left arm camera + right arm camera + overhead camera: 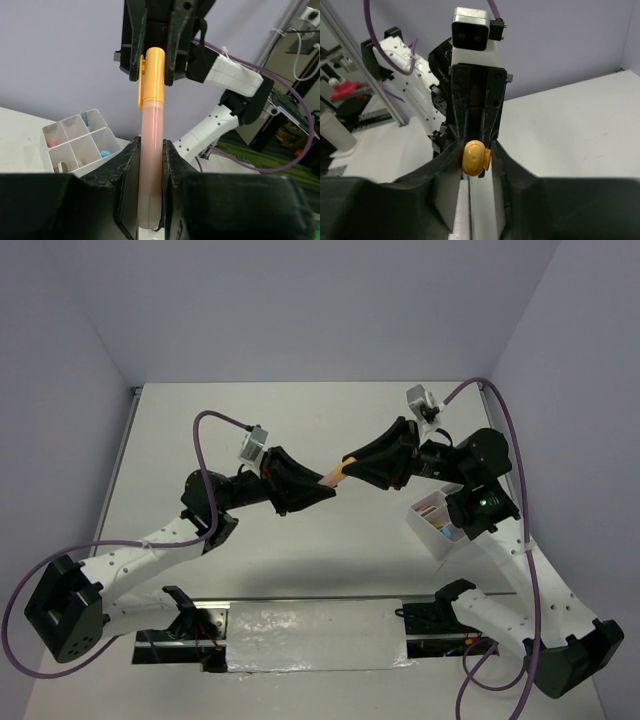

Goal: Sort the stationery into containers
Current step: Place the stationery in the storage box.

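An orange-capped marker (336, 477) with a pale pink barrel hangs in the air between both arms. My left gripper (322, 490) is shut on the barrel (151, 130). My right gripper (352, 462) is closed on the orange cap (474, 157), which sits between its fingers with the clip to the right. The two grippers face each other tip to tip above the table's middle. The white divided tray (425, 523) stands at the right, partly under the right arm. A blue item (105, 152) and other small pieces lie in its compartments (95, 114).
Purple cables loop off both wrists. The right arm's wrist (480, 490) hangs over the tray. A foil-covered strip (315, 635) runs between the arm bases at the near edge. Walls close in the table at the back and sides.
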`<state>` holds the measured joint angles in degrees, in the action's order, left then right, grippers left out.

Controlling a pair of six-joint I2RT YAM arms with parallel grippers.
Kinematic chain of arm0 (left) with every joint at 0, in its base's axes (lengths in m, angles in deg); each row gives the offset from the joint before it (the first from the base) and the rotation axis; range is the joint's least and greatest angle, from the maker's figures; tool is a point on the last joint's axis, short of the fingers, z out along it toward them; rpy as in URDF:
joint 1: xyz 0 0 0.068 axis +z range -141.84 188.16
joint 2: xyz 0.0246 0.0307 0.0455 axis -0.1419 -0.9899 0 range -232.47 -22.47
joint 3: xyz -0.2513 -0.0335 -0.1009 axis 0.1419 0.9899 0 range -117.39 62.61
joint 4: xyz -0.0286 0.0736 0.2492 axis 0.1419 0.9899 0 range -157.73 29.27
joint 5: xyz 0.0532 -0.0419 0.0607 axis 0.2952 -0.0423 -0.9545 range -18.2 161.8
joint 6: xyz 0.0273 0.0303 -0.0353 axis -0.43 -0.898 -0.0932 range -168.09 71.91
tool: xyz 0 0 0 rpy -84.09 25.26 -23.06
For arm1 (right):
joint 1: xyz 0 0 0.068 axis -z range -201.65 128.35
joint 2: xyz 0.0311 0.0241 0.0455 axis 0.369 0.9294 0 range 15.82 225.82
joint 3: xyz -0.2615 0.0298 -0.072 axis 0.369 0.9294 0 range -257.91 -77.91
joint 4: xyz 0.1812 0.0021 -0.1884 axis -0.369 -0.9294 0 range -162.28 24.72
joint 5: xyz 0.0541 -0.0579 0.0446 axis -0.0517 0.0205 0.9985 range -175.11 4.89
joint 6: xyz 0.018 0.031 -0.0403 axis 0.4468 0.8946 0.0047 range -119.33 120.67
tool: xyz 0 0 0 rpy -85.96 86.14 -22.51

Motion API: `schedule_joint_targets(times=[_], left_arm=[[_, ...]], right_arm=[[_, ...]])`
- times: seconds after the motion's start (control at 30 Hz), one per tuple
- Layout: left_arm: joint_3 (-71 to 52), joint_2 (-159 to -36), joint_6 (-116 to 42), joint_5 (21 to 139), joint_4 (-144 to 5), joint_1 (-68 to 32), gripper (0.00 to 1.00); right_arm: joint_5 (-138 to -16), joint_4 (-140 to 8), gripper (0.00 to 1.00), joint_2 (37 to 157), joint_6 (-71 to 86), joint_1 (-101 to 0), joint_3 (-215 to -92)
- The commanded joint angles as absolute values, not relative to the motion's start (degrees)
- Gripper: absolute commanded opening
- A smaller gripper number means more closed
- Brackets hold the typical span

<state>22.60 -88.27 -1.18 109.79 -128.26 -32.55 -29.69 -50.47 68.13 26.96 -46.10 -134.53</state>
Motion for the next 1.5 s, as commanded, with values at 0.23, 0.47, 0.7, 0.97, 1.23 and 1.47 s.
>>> schedule_joint_targets(times=[0.23, 0.47, 0.7, 0.97, 1.23, 1.47], left_arm=[[20.16, -88.39, -2.82, 108.74, -125.44, -32.62, 0.44], [3.94, -89.52, -9.69, 76.27, -76.71, -32.62, 0.99], [-9.1, -92.6, -2.13, 52.48, -38.17, -31.57, 0.99], [-3.42, -88.48, -4.75, 47.37, -25.37, -31.57, 0.99], [1.34, -85.05, -8.01, 47.54, -24.22, -31.39, 0.99], [2.4, -83.64, -9.25, 49.74, -24.4, -31.39, 0.99]], right_arm=[[-30.69, -50.59, 0.0, 67.41, 26.26, -45.3, -135.3], [-51.76, -84.45, 0.0, 63.64, 11.59, -43.27, -143.02], [-93.38, -107.89, 0.0, 57.31, 19.47, -43.19, -143.39], [-124.12, -130.47, 0.0, 56.78, 35.54, -43.19, -143.57], [-134.24, -141.05, 0.0, 59.59, 44.97, -42.75, -144.36], [-131.7, -138.58, 0.0, 60.46, 44.53, -42.31, -141.46]])
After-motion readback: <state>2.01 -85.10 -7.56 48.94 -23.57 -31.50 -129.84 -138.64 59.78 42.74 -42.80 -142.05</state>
